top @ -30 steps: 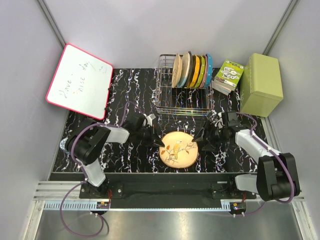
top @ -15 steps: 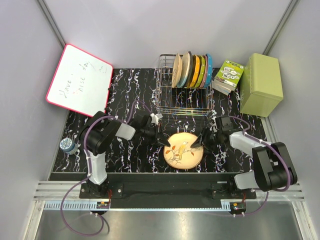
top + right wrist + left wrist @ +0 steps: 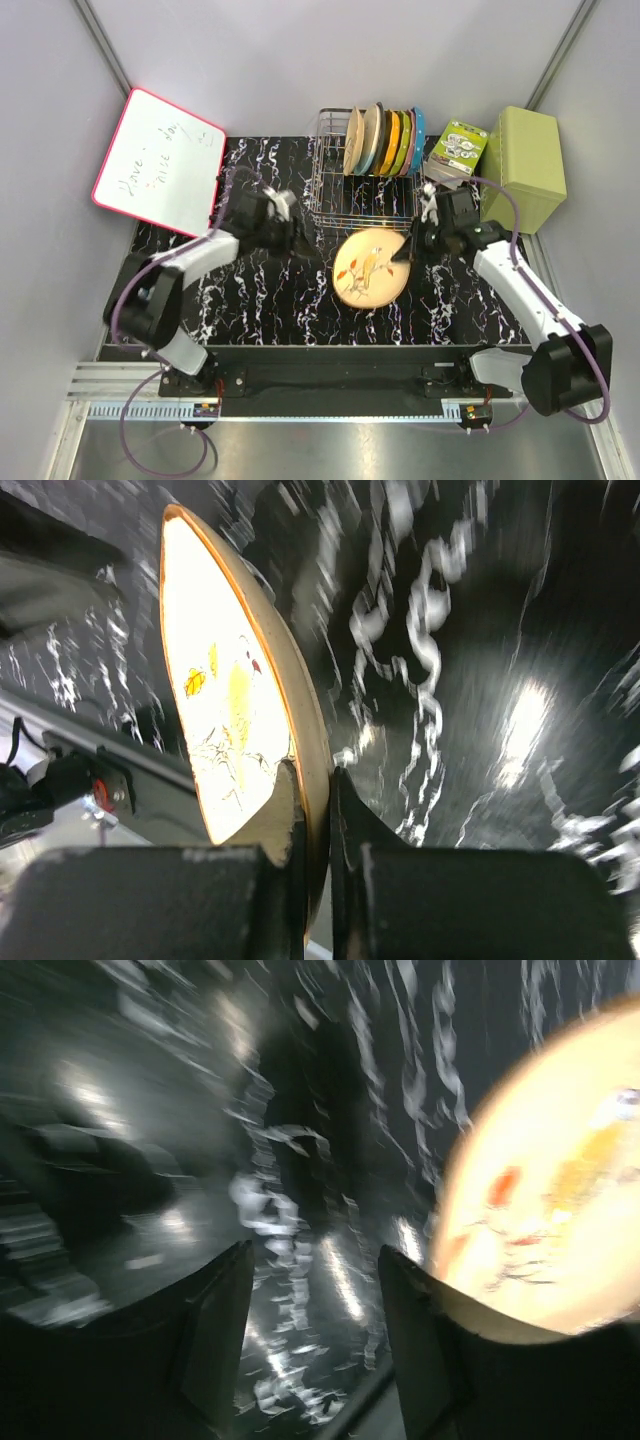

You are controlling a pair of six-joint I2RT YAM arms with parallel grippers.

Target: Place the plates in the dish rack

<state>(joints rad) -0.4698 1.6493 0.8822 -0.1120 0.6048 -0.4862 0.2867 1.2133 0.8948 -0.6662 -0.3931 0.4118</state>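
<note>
Seen from above, the peach leaf-sprig plate (image 3: 371,267) sits at mid-frame just below the dish rack (image 3: 340,216), tipped up off the black marbled table (image 3: 260,300). A second ago it lay flat, lower in the frame, between both arms. The right gripper (image 3: 410,250) has since closed on its right rim and lifted it, while the left gripper (image 3: 292,238) has let go and pulled away to the upper left, beside the rack's left corner. I judge the handover done, leaving only the carry into a free slot next to the row of plates (image 3: 385,140) standing at the rack's far end. Faint handwriting on the whiteboard (image 3: 160,160) at upper left seems to read "Have a nice day"; print on the pack (image 3: 458,150) beside the green box (image 3: 520,170) is too small to read. Left wrist view, blurred: the left gripper (image 3: 310,1350) is parted with nothing between its fingers (image 3: 215,1330), and the plate (image 3: 550,1220) fills the right edge. Right wrist view: the right gripper (image 3: 312,815) is pinched tight on the plate's (image 3: 235,690) rim at lower centre.
</note>
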